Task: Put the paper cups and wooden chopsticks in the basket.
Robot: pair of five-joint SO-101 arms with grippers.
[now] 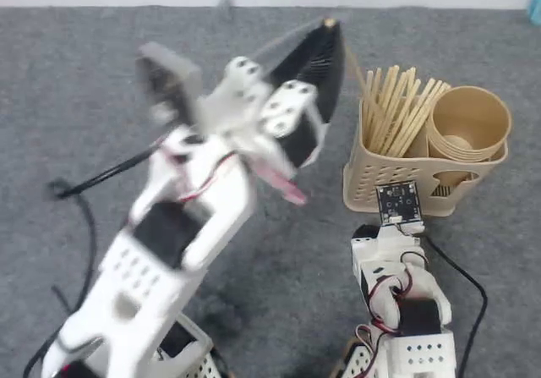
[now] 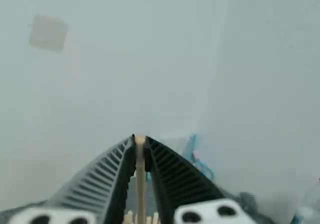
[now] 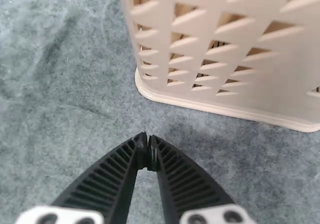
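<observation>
My left gripper [image 1: 328, 28] is raised high over the table, just left of the beige basket [image 1: 385, 179], and is shut on one wooden chopstick [image 2: 140, 179] that runs between its black fingers [image 2: 112, 176]. In the high view that chopstick [image 1: 353, 67] slants down from the fingertips toward the bundle of several chopsticks [image 1: 397, 107] standing in the basket's left half. Stacked paper cups [image 1: 467, 124] fill its right half. My right gripper [image 3: 147, 151] is shut on nothing, low over the carpet in front of the basket wall [image 3: 225, 58]. That arm [image 1: 397, 285] sits near the front edge.
Grey carpet [image 1: 93, 99] covers the table. A black cable [image 1: 84, 192] runs at the left beside the left arm's base. A pale wall [image 2: 150, 58] is behind the left gripper's fingers.
</observation>
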